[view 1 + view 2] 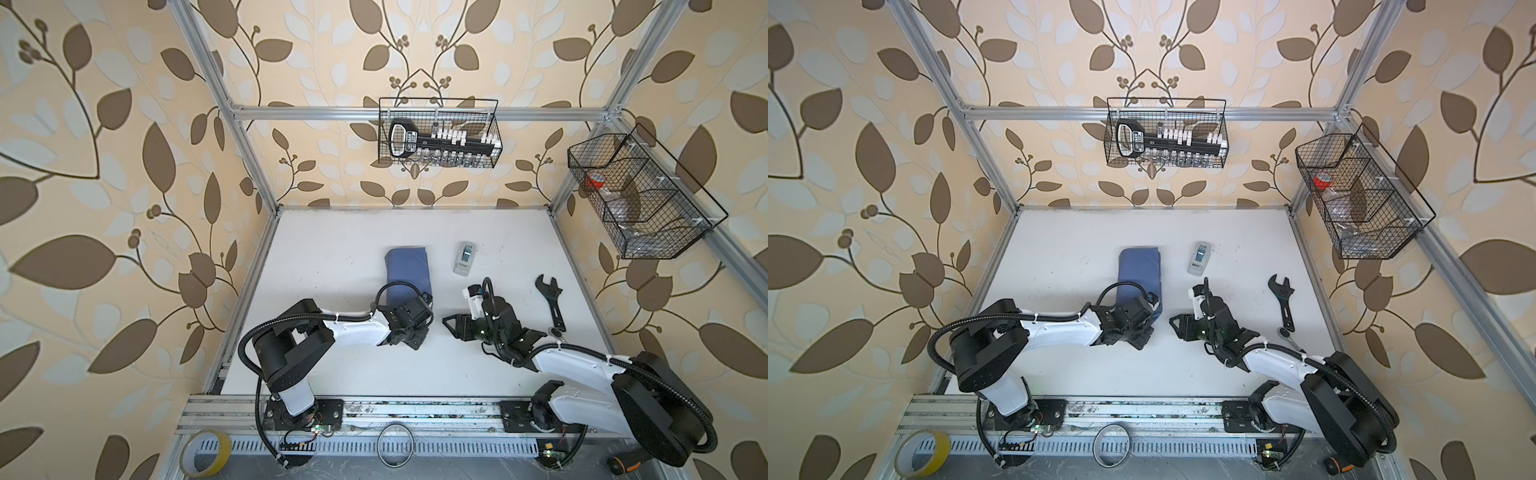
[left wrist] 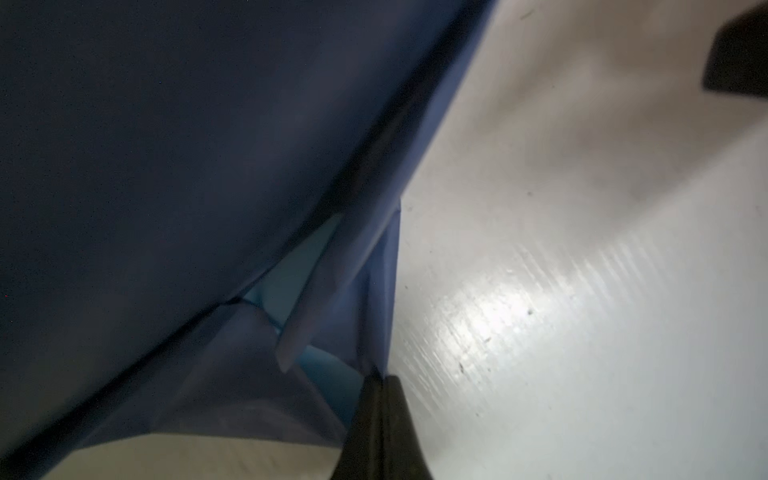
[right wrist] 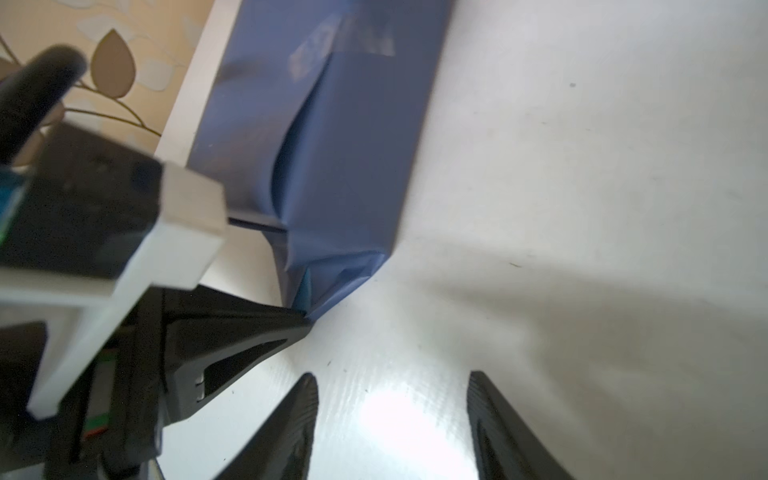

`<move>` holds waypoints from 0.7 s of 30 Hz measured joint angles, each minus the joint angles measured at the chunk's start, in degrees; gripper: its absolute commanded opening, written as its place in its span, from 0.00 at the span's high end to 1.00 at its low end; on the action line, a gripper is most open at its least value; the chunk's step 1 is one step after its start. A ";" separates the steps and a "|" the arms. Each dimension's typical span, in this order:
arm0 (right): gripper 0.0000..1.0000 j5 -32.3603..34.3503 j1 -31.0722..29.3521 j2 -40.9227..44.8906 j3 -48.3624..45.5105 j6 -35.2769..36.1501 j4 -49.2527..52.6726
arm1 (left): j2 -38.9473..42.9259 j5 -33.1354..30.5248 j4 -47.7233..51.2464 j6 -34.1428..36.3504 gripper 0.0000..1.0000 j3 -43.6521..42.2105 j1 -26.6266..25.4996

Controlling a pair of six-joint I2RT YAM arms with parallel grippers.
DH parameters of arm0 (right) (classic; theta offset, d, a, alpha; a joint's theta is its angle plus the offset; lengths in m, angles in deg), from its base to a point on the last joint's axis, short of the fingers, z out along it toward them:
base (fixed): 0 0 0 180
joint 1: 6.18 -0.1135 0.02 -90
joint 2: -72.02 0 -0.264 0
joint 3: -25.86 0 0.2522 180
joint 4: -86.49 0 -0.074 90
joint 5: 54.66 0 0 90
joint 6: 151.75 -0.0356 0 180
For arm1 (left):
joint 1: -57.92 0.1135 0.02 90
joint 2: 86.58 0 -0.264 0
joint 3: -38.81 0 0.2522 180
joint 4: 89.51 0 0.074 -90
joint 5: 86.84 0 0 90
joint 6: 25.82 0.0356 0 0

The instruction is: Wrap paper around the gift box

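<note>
The paper [image 1: 407, 270] [image 1: 1139, 270] lies as a long slate-blue bundle on the white table, folded over itself, and a clear tape strip [image 3: 340, 45] holds its seam. The gift box is hidden inside it. My left gripper [image 2: 380, 380] [image 1: 424, 309] is shut on the paper's [image 2: 374, 299] near corner, where folded flaps show a light blue inside. In the right wrist view the left gripper's fingertips [image 3: 299, 318] meet that corner of the paper [image 3: 345, 174]. My right gripper [image 3: 392, 380] [image 1: 449, 324] [image 1: 1177, 324] hovers open over bare table just right of the bundle, holding nothing.
A small grey tape dispenser [image 1: 465, 257] stands behind the right gripper. A black wrench [image 1: 550, 295] and a ratchet [image 1: 557, 331] lie at the right. Wire baskets [image 1: 438, 133] [image 1: 640, 195] hang on the frame. A yellow tape roll [image 1: 206, 453] sits by the front rail.
</note>
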 measured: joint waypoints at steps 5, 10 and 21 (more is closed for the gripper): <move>0.65 0.55 -5.09 -4.11 -3.34 -3.65 -9.49 | 1.46 4.59 -0.35 -1.07 1.00 -0.13 2.29; 0.74 2.45 -8.37 -10.27 -4.72 -6.36 -18.91 | 1.73 8.31 -0.55 -1.95 1.00 -0.13 3.78; 0.83 9.31 -15.63 -24.22 -4.26 -10.03 -34.47 | 2.56 10.86 1.27 -2.40 1.00 0.57 4.42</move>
